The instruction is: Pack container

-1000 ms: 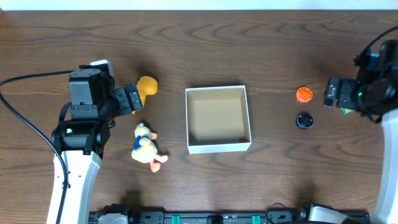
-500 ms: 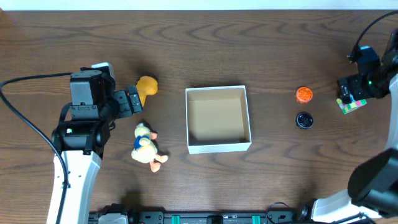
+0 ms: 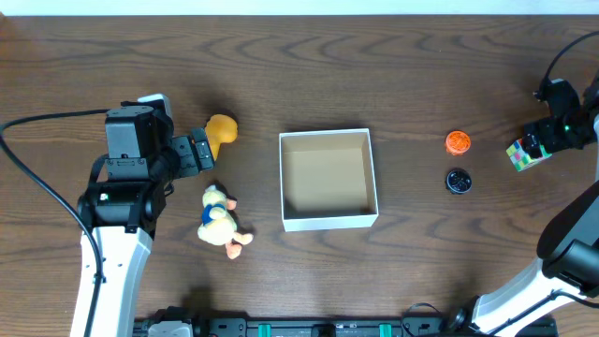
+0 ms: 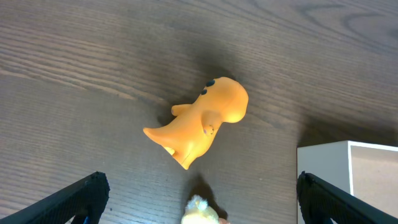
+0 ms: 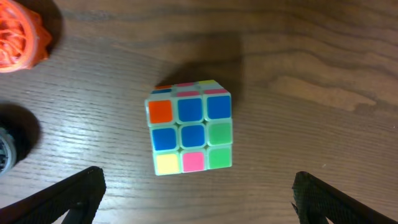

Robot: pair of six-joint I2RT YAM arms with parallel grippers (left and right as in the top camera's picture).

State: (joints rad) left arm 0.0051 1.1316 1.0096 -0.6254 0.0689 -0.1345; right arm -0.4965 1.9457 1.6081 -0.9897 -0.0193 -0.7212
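The container (image 3: 329, 221), a shallow white-walled box with a brown floor, sits mid-table with nothing in it; its corner (image 4: 322, 177) shows in the left wrist view. An orange dinosaur toy (image 3: 221, 129) (image 4: 202, 121) lies to its left, with a yellow plush duck (image 3: 218, 218) (image 4: 200, 213) just in front of that. My left gripper (image 3: 198, 150) (image 4: 200, 194) hovers open just left of the dinosaur, holding nothing. At the far right a colour cube (image 3: 524, 153) (image 5: 189, 126) rests on the table. My right gripper (image 3: 547, 139) (image 5: 198, 183) is open just above it, jaws wide and apart from it.
An orange ribbed ball (image 3: 458, 142) (image 5: 18, 34) and a small black round object (image 3: 457, 181) (image 5: 6, 146) lie between the container and the cube. The left arm's black cable (image 3: 37, 117) trails over the table's left side.
The right arm has come down toward the colour cube. The left arm and all the toys have stayed put.
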